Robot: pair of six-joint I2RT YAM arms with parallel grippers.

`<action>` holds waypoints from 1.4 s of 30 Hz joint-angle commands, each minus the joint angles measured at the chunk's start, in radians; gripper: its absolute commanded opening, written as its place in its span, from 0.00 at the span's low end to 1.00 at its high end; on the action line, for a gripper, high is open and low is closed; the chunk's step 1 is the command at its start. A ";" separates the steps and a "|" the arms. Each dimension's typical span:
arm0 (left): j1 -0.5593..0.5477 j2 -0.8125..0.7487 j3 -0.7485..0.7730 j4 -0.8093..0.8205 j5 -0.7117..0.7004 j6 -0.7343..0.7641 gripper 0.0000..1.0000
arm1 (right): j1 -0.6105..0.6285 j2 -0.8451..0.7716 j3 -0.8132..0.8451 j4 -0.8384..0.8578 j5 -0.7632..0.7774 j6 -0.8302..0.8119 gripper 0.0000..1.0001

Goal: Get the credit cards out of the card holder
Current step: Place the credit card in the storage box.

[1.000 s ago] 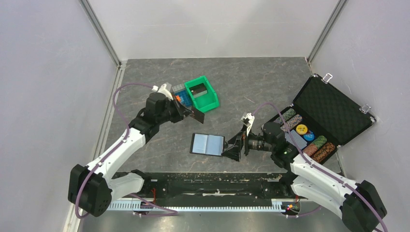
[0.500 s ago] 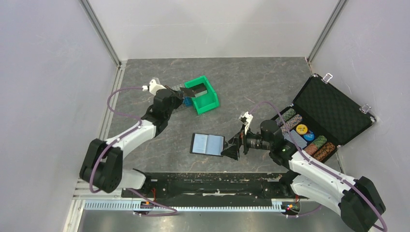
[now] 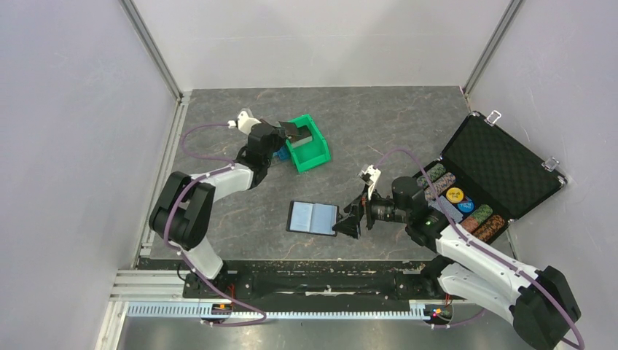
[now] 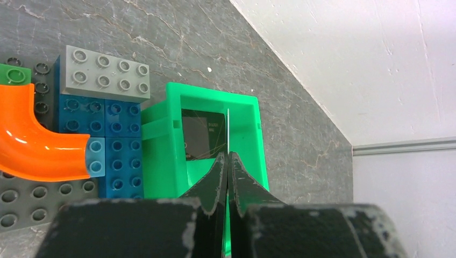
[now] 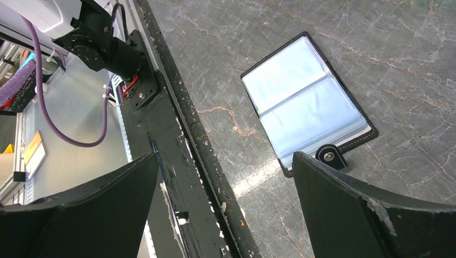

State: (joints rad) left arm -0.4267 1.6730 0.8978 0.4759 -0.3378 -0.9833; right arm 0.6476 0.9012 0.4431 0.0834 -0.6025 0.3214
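Credit card inside green bin, bricks alongside.

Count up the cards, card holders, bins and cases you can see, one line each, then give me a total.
Cards: 2 (card lying in the bin, card pinched in the left gripper)
Card holder: 1
Bin: 1
Case: 1
Total: 5

Grey table: card holder; bin; case; bricks
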 commanded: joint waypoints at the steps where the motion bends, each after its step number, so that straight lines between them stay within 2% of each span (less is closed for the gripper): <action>1: 0.000 0.038 0.055 0.073 -0.054 -0.044 0.02 | -0.005 0.008 0.049 -0.007 0.019 -0.027 0.98; 22: -0.031 0.150 0.130 0.040 -0.128 -0.060 0.02 | -0.014 -0.028 0.087 -0.148 0.078 -0.132 0.98; 27: -0.053 0.168 0.171 -0.004 -0.184 -0.040 0.02 | -0.016 -0.038 0.092 -0.173 0.092 -0.154 0.98; 42: -0.057 0.213 0.198 -0.059 -0.244 -0.125 0.02 | -0.020 -0.048 0.106 -0.220 0.111 -0.191 0.98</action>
State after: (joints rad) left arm -0.4801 1.8530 1.0473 0.4206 -0.5186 -1.0542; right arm 0.6315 0.8665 0.5026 -0.1444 -0.5037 0.1558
